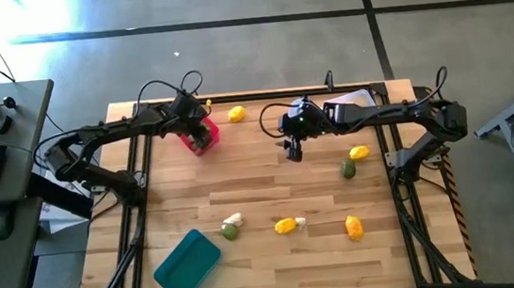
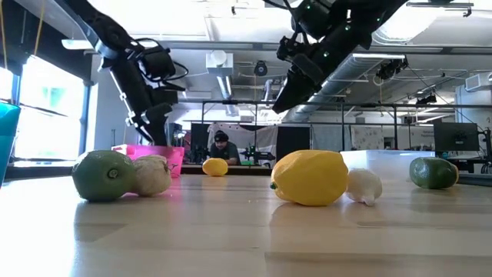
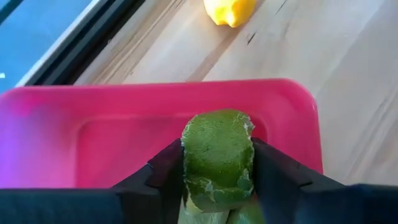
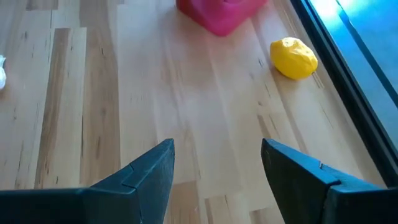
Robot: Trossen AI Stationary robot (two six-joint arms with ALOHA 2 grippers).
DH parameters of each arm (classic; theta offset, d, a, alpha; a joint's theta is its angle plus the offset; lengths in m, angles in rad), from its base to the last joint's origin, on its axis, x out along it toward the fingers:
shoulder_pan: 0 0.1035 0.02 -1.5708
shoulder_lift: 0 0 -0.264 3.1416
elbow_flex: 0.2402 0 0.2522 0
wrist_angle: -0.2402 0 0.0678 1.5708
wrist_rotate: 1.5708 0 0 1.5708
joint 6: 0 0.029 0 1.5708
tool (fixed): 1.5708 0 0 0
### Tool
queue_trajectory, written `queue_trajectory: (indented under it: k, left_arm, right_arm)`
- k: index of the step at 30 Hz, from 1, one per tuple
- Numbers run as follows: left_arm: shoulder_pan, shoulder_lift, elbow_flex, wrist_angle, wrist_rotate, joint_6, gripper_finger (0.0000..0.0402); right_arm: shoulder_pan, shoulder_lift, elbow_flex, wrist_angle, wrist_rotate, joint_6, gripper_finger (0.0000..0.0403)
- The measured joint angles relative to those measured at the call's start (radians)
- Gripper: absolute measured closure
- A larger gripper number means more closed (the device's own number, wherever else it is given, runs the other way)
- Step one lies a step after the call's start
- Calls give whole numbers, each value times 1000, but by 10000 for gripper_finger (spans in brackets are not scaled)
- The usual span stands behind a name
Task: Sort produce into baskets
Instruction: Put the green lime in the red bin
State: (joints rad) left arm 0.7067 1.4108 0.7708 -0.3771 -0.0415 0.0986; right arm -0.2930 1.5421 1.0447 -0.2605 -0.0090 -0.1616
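Observation:
My left gripper [image 1: 195, 131] is shut on a dull green fruit [image 3: 217, 155] just above the bright pink basket [image 3: 124, 118] at the table's far left; the basket also shows in the high view [image 1: 205, 138] and the low view [image 2: 163, 154]. My right gripper [image 1: 294, 150] is open and empty, raised over bare wood near the far middle [image 4: 214, 162]. A yellow lemon [image 1: 236, 114] lies on the table between the two grippers, by the far edge. The teal basket [image 1: 187, 264] sits at the near left. A whitish tray [image 1: 357, 98] lies partly under the right arm. My left gripper pinches the green fruit's two opposite sides [image 3: 189, 163] between its two fingers [image 3: 166, 171]. The fingers come from above, slanting down. The fruit is lifted clear, over the pink basket's floor.
On the wood lie a green fruit with a white bulb [image 1: 231, 228], a lemon with a white bulb [image 1: 287, 224], a lemon [image 1: 353, 226], and a lemon [image 1: 359, 152] beside a green fruit [image 1: 348, 167]. A person [image 2: 221, 146] sits beyond the table.

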Motion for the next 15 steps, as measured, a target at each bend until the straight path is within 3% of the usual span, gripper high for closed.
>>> queue_trajectory:
  k: [8, 15]
  left_arm:
    - [-7, -2, 24, -30, -12, -22, 185]
    - [-38, -6, 24, -44, -23, -62, 191]
  right_arm:
    - [-28, 0, 0, 0, 0, -28, 171]
    - [-52, 0, 0, 4, 1, -57, 181]
